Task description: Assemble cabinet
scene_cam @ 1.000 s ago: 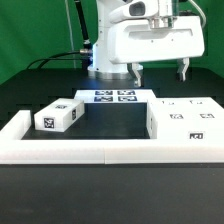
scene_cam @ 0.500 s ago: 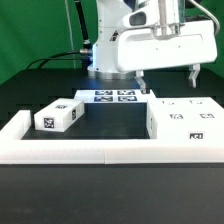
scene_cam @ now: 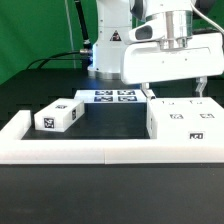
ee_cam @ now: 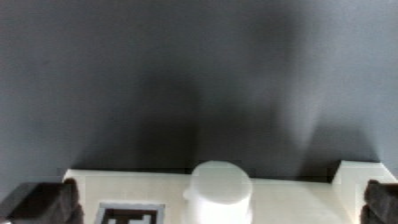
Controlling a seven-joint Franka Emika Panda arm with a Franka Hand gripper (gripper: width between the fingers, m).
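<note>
A large white cabinet part (scene_cam: 185, 120) with small square tags stands at the exterior view's right, against the white border wall. A smaller tagged white cabinet part (scene_cam: 57, 117) lies at the left. My gripper (scene_cam: 175, 90) hangs just above the large part's back edge, open wide and empty, with one finger near each end of it. In the wrist view the large part's back side shows a tag and a rounded white knob (ee_cam: 217, 186). The dark fingertips (ee_cam: 36, 205) sit at the picture's two corners, and the gripper (ee_cam: 210, 206) is open around the part.
The marker board (scene_cam: 113, 96) lies flat behind the parts near the robot base. A low white border wall (scene_cam: 60, 150) runs along the front and the left side. Black tabletop (scene_cam: 105, 118) lies between the two parts.
The gripper has moved to the exterior view's right and slightly down, from beside the large part to above it. The parts have not moved.
</note>
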